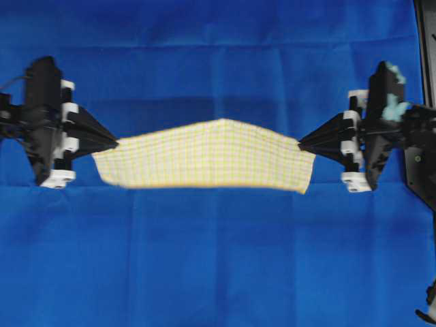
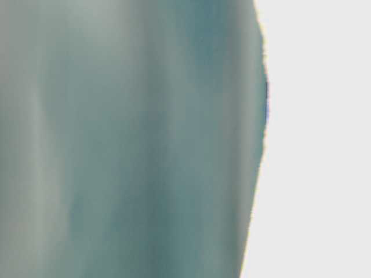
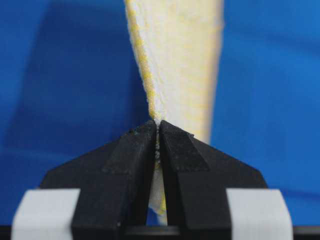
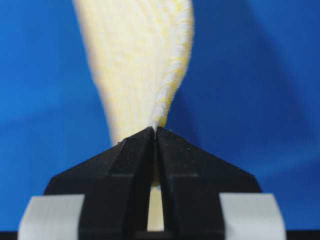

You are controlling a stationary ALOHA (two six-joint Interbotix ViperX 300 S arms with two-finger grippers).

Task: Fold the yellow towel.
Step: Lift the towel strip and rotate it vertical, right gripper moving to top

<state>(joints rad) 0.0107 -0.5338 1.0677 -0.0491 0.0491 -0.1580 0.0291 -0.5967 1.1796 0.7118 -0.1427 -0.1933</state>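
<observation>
Two claws (image 1: 117, 144) (image 1: 300, 144) clamped on yellow towel (image 1: 204, 162)

Left arm: enters at the left edge of the overhead view, mid-height, wrist level and pointing toward the centre.
Left gripper (image 1: 114, 142): jaws pressed together, tips meeting in a point; in its wrist view a corner of the yellow towel (image 1: 204, 163) is pinched between them.
Right arm: enters at the right edge, mid-height, mirroring the other.
Right gripper (image 1: 302, 144): jaws likewise closed tight, clamping the opposite corner of the towel.
</observation>
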